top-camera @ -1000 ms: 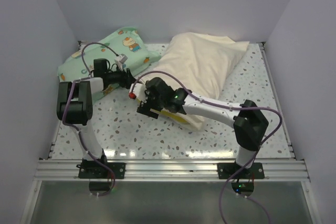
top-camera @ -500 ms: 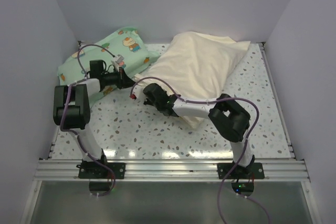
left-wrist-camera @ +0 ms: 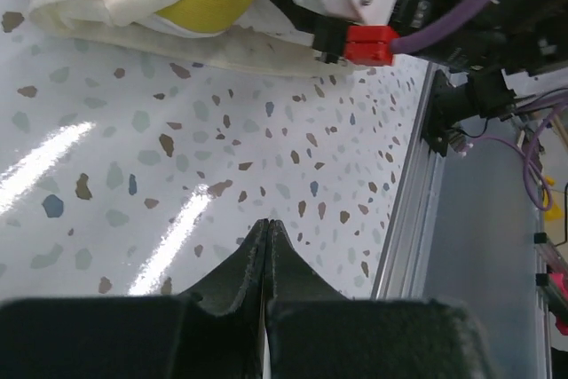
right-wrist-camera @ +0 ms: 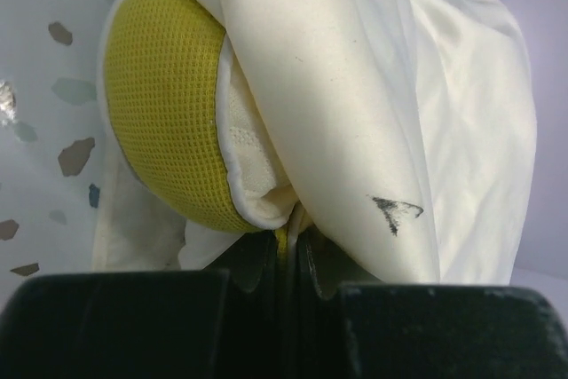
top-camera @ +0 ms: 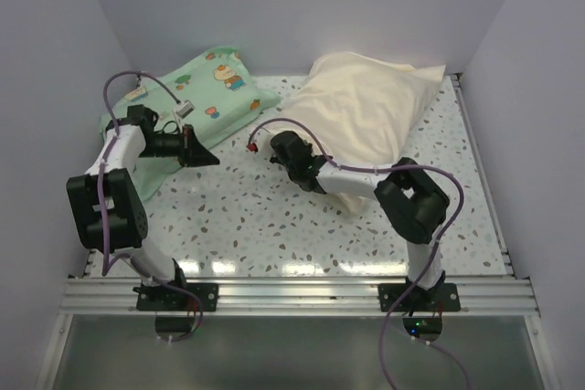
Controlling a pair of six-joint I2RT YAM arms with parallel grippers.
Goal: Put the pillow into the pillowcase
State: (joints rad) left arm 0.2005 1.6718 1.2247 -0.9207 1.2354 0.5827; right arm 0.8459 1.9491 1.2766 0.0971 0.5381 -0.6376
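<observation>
Bright, even light falls from overhead in the top view, and the pale walls (top-camera: 302,6) take a faint lilac cast. Shadows under the arms are soft and short. The glossy worktop (top-camera: 274,226) shows white glare along its near edge, and long streaks of it in the left wrist view. There the left end effector (left-wrist-camera: 267,246) is a dark, blurred mass at the bottom. In the right wrist view the pillow (right-wrist-camera: 169,113) mesh is sharp, the pillowcase (right-wrist-camera: 355,86) is nearly washed out, and the right end effector (right-wrist-camera: 286,246) is black and out of focus.
</observation>
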